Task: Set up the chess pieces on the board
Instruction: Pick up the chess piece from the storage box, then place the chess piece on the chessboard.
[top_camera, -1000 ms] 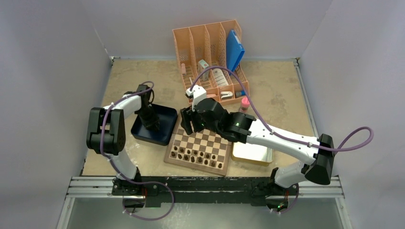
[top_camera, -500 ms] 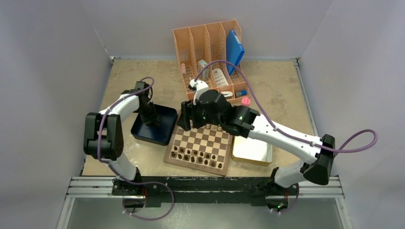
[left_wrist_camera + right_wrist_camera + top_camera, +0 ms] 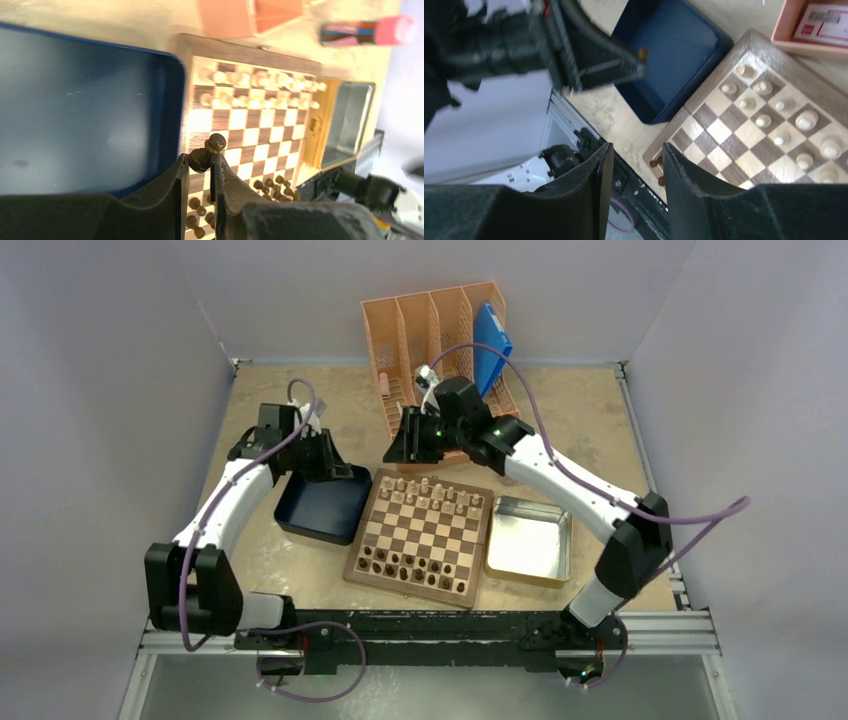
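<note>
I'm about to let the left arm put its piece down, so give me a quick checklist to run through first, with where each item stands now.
1. Piece gripped: ok. The left gripper is shut on a dark chess piece, head poking past the tips.
2. Left gripper over the board: not ok, it hangs by the blue tray.
3. Right gripper out of the way: ok, open, empty, beyond the board's far edge.
4. Free square in the dark rows: cannot tell, too small.
</note>
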